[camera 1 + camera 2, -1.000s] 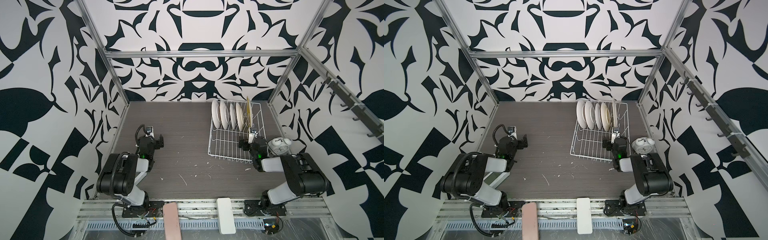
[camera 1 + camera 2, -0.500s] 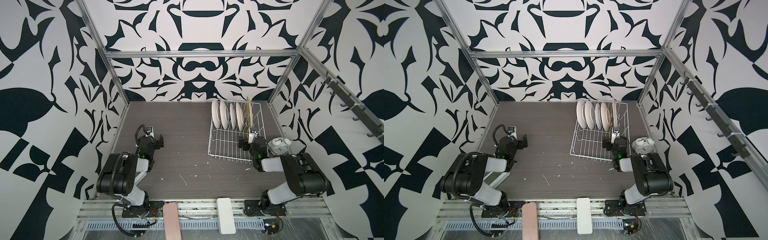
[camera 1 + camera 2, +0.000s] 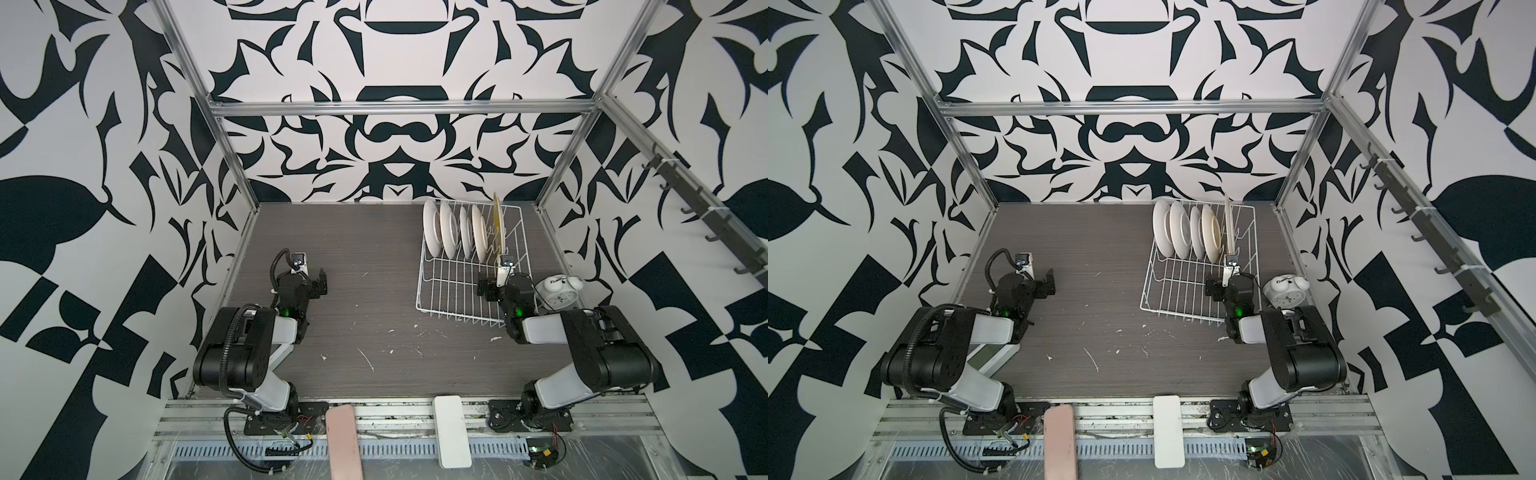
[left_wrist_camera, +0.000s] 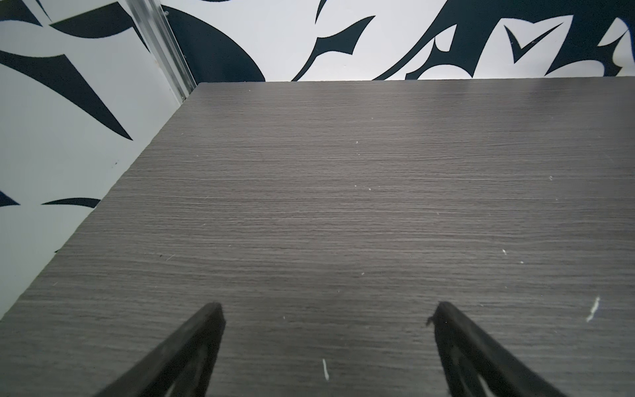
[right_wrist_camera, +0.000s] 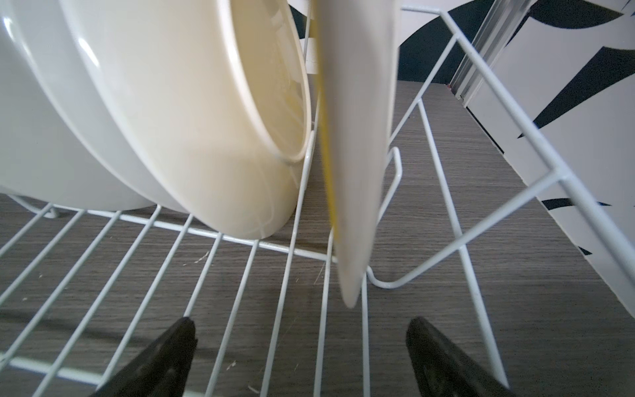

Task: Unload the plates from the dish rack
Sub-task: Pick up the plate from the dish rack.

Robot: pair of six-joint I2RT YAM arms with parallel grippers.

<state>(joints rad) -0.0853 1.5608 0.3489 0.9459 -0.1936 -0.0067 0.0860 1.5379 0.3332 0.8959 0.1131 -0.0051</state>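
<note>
The right gripper (image 5: 300,323) (image 3: 490,286) (image 3: 1219,286) is seen with its jaws spread wide and nothing held between them, poised low over the wire floor of the dish rack (image 5: 481,178) (image 3: 449,282) (image 3: 1177,286). In the right wrist view the larger plate (image 5: 357,137), edged in yellow, is shown edge-on just ahead of the gap between the fingertips (image 5: 178,333) and is touched by neither. Its lower rim is set among the floor wires. Beside it a cream-white smaller plate (image 5: 206,120) is leaned against an upright tine, and more white plates are glimpsed behind that one.

In both top views this gripper is placed over the near half of the rack, while the five plates (image 3: 461,230) (image 3: 1187,232) are stood on edge in a row along the far half. Their white backs are turned to the robot's right, and the yellow-edged one is set last on the right. The rack itself is laid slightly askew at the far right of the dark wood-grain table (image 3: 374,257) (image 4: 343,206). A white twin-bell alarm clock (image 3: 559,293) (image 3: 1287,293) is stood just beside the rack's near right corner, close to the right arm.

The left gripper (image 4: 328,306) (image 3: 316,284) (image 3: 1046,284) is likewise shown with its jaws parted and empty, held over tabletop on the left side, well apart from the rack. Small white flecks (image 3: 368,359) are scattered across the near part of the table.
</note>
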